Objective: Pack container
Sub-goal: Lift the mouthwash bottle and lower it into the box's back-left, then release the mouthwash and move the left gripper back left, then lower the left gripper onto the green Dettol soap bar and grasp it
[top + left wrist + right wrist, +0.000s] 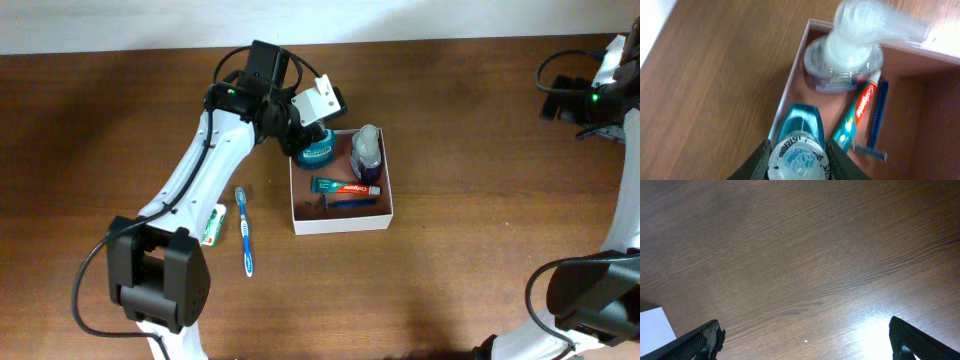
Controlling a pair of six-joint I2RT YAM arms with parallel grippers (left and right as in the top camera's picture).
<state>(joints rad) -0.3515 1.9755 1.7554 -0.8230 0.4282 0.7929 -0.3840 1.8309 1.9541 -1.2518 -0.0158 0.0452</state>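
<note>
The container is a square white-walled box with a reddish-brown floor. Inside lie a toothpaste tube, a blue razor and a clear pump bottle. They also show in the left wrist view: toothpaste, razor, pump bottle. My left gripper is shut on a teal Listerine bottle, held by its cap at the container's back left corner. My right gripper is open and empty over bare table at the far right.
A blue toothbrush and a small green-and-white box lie on the wooden table left of the container. The right arm stands at the far right edge.
</note>
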